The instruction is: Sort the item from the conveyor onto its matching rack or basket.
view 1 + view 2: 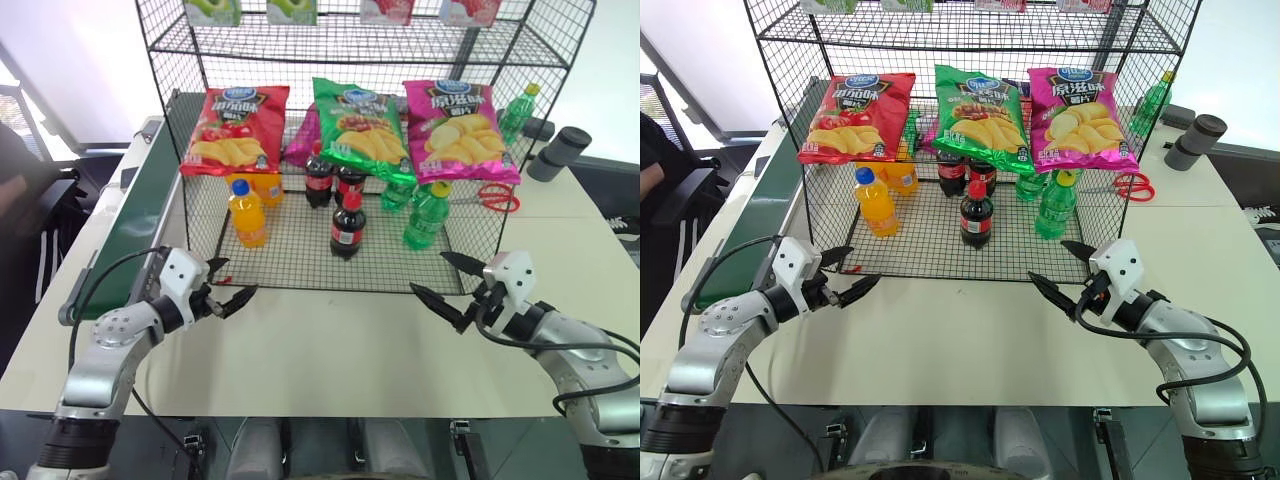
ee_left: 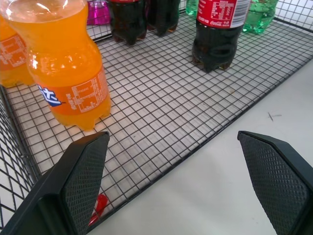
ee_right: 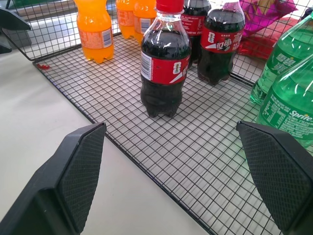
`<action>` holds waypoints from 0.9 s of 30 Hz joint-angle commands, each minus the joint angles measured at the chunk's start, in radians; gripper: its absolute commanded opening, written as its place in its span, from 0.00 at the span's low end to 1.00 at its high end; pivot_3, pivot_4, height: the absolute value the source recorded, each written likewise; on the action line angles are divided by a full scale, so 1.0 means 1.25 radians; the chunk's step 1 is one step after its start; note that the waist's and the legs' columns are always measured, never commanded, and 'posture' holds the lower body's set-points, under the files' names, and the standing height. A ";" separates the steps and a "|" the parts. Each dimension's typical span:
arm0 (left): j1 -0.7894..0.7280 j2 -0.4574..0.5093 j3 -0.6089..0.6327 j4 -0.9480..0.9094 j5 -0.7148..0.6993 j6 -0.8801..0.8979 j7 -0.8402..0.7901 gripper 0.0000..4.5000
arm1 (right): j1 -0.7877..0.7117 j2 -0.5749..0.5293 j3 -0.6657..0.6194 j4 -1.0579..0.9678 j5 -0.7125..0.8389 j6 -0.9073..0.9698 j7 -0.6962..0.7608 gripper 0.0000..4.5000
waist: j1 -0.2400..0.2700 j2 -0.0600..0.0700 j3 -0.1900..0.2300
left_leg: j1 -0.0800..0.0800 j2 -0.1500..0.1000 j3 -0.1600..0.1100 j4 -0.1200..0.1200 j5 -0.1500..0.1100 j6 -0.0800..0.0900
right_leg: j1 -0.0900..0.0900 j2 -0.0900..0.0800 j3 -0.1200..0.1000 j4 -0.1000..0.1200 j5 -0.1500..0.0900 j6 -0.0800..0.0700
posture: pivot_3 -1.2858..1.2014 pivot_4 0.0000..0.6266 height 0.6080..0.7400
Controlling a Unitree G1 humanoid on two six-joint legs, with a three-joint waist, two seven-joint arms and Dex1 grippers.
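Tall black wire-mesh shelving rack (image 1: 300, 265) fills the upper centre of the head view, standing on the pale table (image 1: 330, 350). Red, green and pink crisp bags (image 1: 362, 125) hang across its front.

On the rack's bottom tier, centre frame: small plastic cola bottle with dark brown liquid, red cap and red label (image 1: 347, 227), upright, nearest the front edge. Two more cola bottles (image 1: 318, 180) stand behind it. Orange-drink bottle with blue cap (image 1: 247, 213) to its left; green bottles with yellow caps (image 1: 428, 215) to its right.

Long dark green conveyor belt with pale grey rails (image 1: 140, 210) runs along the left edge of the frame.

Left claw (image 1: 226, 289), lower left, hangs over the table just before the rack's front edge, fingers spread apart, empty. Right claw (image 1: 452, 283), lower right, likewise spread wide, empty.

Red-handled scissors (image 1: 497, 197) lie on the table at right.
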 commanded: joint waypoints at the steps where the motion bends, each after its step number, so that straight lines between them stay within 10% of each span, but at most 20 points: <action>1: 0.003 0.005 0.022 -0.036 -0.006 -0.013 0.001 1.00 | 0.000 0.006 -0.001 -0.013 0.003 -0.015 0.000 0.99 | 0.000 0.000 0.000 | 0.000 0.000 0.000 0.000 0.000 0.000 | 0.000 0.000 0.000 0.000 0.000 0.000 | 0.52 0.24 1.00; 27: -0.014 0.006 0.026 0.011 0.030 -0.045 0.022 1.00 | -0.012 0.000 0.003 0.000 -0.001 -0.021 0.003 0.99 | 0.000 0.000 0.000 | 0.000 0.000 0.000 0.000 0.000 0.000 | 0.000 0.000 0.000 0.000 0.000 0.000 | 0.52 0.24 1.00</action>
